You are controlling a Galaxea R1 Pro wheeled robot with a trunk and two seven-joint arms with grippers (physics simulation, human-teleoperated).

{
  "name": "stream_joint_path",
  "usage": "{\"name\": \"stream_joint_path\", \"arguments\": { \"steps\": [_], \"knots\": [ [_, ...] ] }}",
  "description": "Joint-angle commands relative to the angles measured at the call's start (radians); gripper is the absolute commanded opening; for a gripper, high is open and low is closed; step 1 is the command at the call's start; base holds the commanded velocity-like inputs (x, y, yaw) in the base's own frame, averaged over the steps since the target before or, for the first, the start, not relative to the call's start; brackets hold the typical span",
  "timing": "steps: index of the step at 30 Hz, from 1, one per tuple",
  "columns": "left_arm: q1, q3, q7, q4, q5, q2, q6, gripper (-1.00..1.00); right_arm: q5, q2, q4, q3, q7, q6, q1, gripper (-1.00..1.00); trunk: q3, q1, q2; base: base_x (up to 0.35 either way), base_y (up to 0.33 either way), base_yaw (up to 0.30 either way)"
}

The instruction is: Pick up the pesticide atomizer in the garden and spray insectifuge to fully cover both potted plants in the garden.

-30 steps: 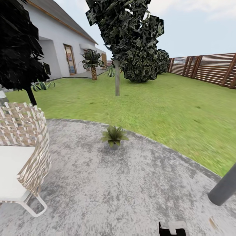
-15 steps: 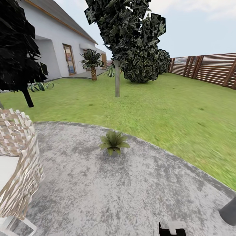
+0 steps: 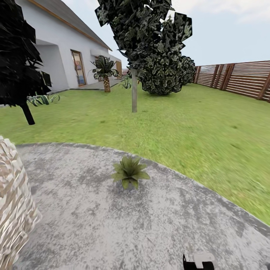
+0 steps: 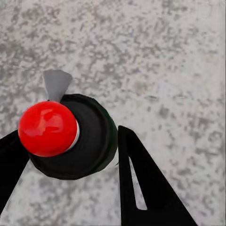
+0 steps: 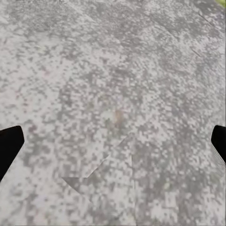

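Head view: potted plant [image 3: 130,172] sits on the paved patio [image 3: 93,225] near its grass edge, ahead of the robot and slightly toward its left; woven chair [image 3: 13,210] at far left.
Left wrist view: left gripper [image 4: 70,165] clamps the atomizer [image 4: 70,136], red top [image 4: 47,128] facing the camera, grey nozzle [image 4: 57,84] jutting outward over paving.
Right wrist view: right gripper [image 5: 113,141] spread wide, empty, above bare paving.
Bearing: the left arm carries the sprayer and is likely the nearer one.
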Motion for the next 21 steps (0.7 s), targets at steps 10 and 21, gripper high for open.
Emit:
{"name": "stream_joint_path", "arguments": {
  "steps": [10,21],
  "knots": [
    [-0.001,0.006,0.004,0.001,-0.011,0.0,-0.004,-1.0,0.011,0.009,0.001,-0.005,-0.004,-0.003,-0.001,1.0,0.001,0.0,0.0,0.337,0.0,-0.03],
    [-0.001,0.007,0.004,0.001,-0.011,0.004,-0.004,-1.0,0.01,0.009,0.0,-0.005,-0.004,-0.002,-0.001,1.0,0.002,0.0,0.0,0.337,0.0,-0.027]
  ]
}}
